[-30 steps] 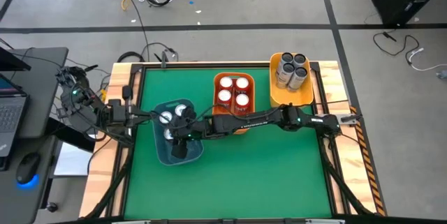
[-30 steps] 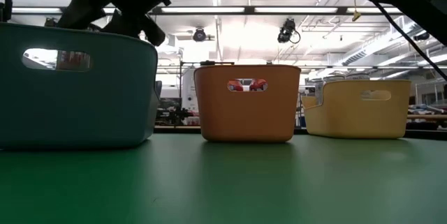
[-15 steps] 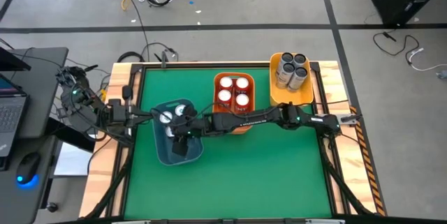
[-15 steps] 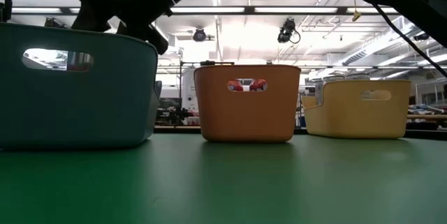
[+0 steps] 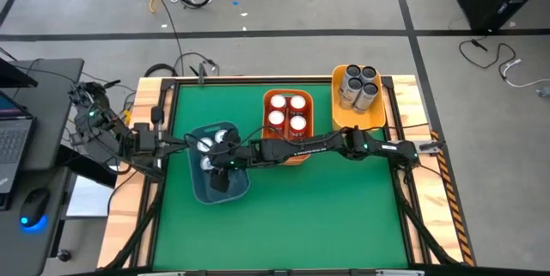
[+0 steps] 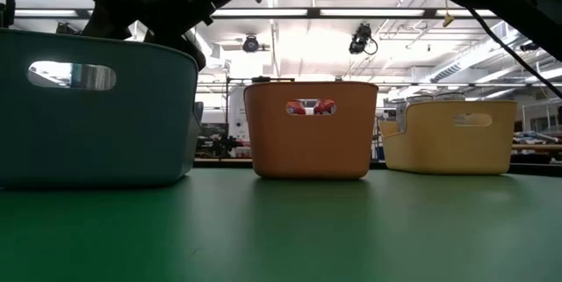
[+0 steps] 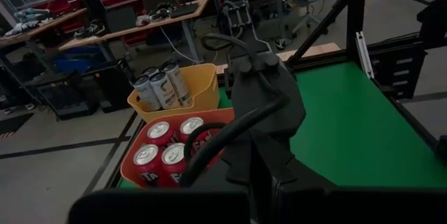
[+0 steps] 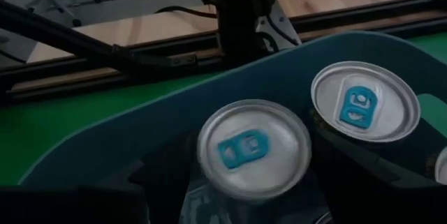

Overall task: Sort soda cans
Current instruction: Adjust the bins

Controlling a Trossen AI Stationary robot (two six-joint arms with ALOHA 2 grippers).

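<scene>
Looked down on a green surface [image 5: 326, 216] framed in wood, amid a workshop floor with cables and a laptop desk at the left. Found three bins in a rough row there: a blue bin [image 5: 199, 186] nearest the left side, an orange bin [image 5: 268, 101] in the middle, a yellow bin [image 5: 339, 119] towards the right. Counted four red cans [image 5: 288, 113] upright in the orange bin and four grey cans [image 5: 359, 85] upright in the yellow one. Made out at least two silver-topped cans with teal tabs [image 8: 253, 148] upright in the blue bin, close together. Traced the right arm [image 5: 318, 147] stretched across the surface past the orange bin, its jaws over the blue bin, right at the nearer teal-tabbed can. Could not tell whether those jaws were open or gripping that can. Noted the left arm [image 5: 142, 141] waiting by the surface's left edge, just beside the blue bin; could not tell the state of its jaws either. Saw no loose cans on the green. Judged the sorting close to finished, with the step in hand being the setting of a teal can into the blue bin. Reckoned the next move called for freeing the can upright, then lifting straight up clear of the neighbouring tops and the bin wall.
</scene>
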